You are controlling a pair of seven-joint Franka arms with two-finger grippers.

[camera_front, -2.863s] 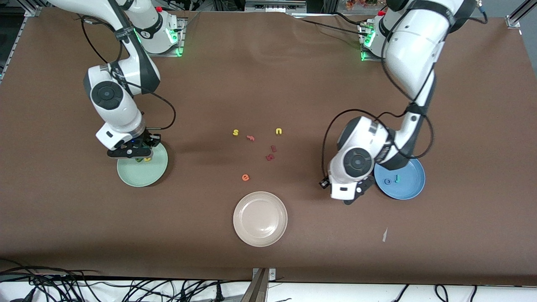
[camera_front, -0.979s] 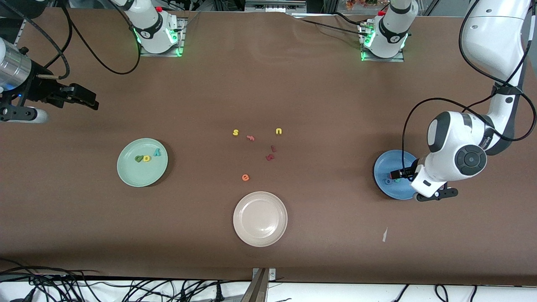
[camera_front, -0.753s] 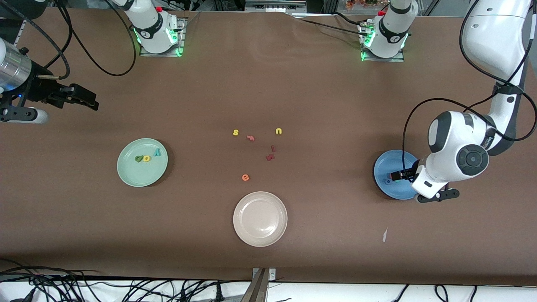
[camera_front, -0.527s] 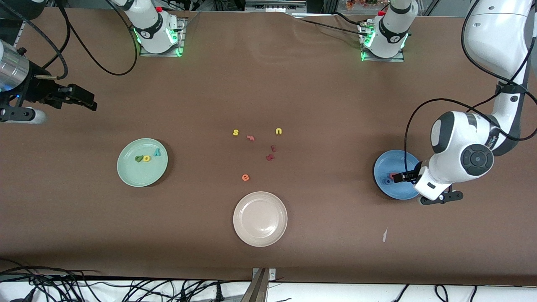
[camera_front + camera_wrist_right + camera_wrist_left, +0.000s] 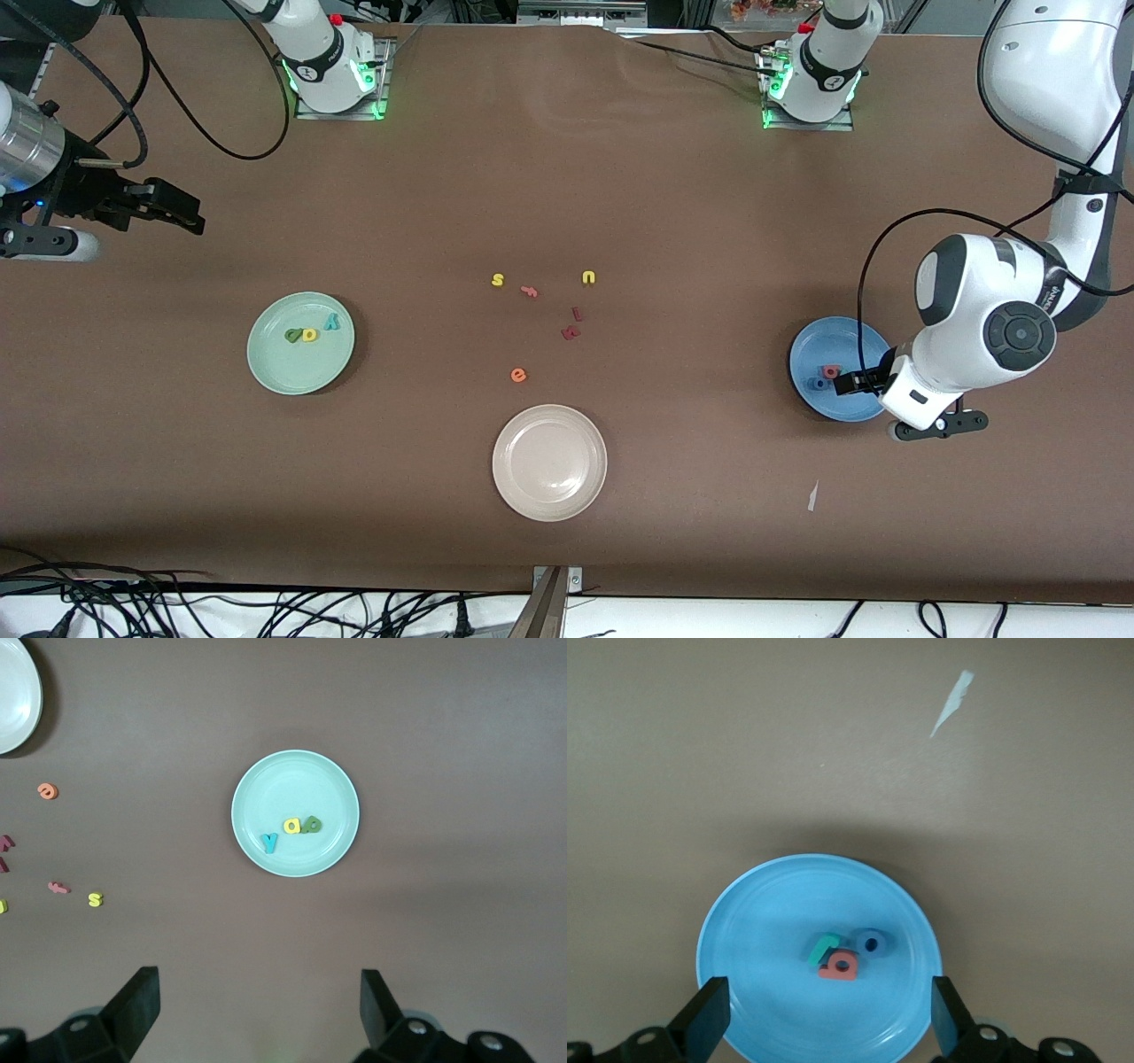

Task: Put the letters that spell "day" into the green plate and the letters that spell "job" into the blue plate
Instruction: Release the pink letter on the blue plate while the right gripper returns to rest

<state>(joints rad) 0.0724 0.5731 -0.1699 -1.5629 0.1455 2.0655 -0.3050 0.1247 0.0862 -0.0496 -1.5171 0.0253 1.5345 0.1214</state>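
The green plate [image 5: 300, 363] lies toward the right arm's end of the table and holds the dark green d [image 5: 292, 335], yellow a [image 5: 309, 334] and teal y [image 5: 332, 322]. From the right wrist view the same plate [image 5: 301, 780] shows all three letters. My right gripper [image 5: 177, 213] hangs open and empty over bare table, well away from it. The blue plate [image 5: 824, 346] holds the pink b [image 5: 831, 371] and blue o [image 5: 817, 383]. In the left wrist view the j [image 5: 824, 948], o [image 5: 871, 943] and b [image 5: 840, 965] touch each other. My left gripper [image 5: 824, 1019] is open, empty, over the plate's edge.
An empty beige plate [image 5: 549, 461] sits nearest the front camera. Loose letters lie mid-table: yellow s [image 5: 498, 280], salmon f [image 5: 530, 291], yellow u [image 5: 589, 277], two dark red ones [image 5: 571, 332], orange e [image 5: 519, 376]. A pale scrap [image 5: 812, 496] lies near the blue plate.
The left gripper has set the pink b down on the blue plate, opened and risen over the plate's edge. The right arm, earlier at the green plate, has barely moved in the last second.
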